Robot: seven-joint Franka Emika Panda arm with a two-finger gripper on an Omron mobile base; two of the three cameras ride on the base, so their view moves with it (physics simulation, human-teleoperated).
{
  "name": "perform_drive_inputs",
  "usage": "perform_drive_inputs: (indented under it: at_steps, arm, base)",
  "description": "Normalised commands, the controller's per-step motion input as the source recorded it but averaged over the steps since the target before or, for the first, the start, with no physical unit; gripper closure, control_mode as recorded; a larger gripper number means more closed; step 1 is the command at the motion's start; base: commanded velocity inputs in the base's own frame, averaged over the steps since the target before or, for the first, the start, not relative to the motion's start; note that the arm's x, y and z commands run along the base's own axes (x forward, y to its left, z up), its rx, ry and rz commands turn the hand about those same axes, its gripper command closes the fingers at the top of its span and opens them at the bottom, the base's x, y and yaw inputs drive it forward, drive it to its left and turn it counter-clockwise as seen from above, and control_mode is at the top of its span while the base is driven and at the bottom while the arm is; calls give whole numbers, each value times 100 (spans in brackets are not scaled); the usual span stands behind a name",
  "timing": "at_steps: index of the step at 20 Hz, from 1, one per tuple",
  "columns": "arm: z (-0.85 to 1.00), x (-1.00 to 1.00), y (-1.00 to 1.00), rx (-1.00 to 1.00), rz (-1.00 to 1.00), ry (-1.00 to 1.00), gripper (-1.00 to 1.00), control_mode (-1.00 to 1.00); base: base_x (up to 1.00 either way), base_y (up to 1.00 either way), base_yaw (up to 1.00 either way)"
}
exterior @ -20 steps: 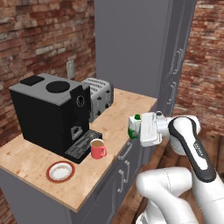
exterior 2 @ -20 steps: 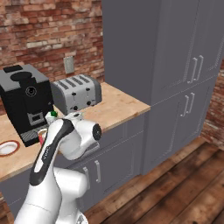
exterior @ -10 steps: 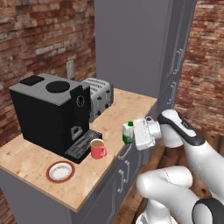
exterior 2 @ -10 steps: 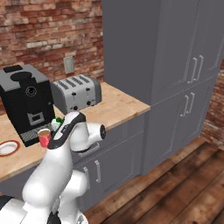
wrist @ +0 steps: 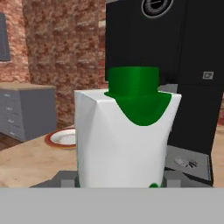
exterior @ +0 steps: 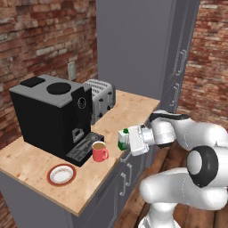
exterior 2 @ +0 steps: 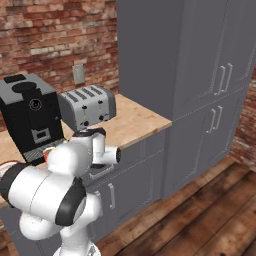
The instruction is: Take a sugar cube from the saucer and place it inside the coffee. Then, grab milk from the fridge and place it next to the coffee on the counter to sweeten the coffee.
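Milk in my grip at the counter's edge

Milk (wrist: 124, 138) sits upright between my fingers (wrist: 61, 178), white carton with its green cap on top; my gripper (exterior: 126, 141) is closed partway on its sides, the jaws about as wide as the carton. From the left base camera I hold it just off the front edge of the counter (exterior: 133, 104), my arm reaching in from 3 o'clock. The red mug of coffee (exterior: 99, 152) stands on the wood at 9 o'clock from the carton, near it but apart, brown liquid showing inside. The saucer (exterior: 62, 174) lies at about 8 o'clock from the mug, closer to the counter's near corner; whether a lump still lies on it I cannot tell at this size. Behind the mug rises the black coffee machine (exterior: 51, 118), its drip tray just beside the mug, and the silver toaster (exterior: 100, 99) stands at 2 o'clock from the machine. Along my hand, the machine (wrist: 175, 52) looms behind the carton and the saucer (wrist: 63, 138) peeks out at 9 o'clock.
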Motion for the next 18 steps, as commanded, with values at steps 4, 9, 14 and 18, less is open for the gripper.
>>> perform_drive_inputs:
  at_steps: [4,9,14,18]
  arm:
    - [-21,49,4,0,0,0,100,-100]
    - [-20,32,0,0,0,0,100,-100]
    - [-42,18,16,0,0,0,100,-100]
    - [-30,9,21,0,0,0,100,-100]
  base:
    - [0,0,0]
    - [0,0,0]
    - [0,0,0]
    - [0,0,0]
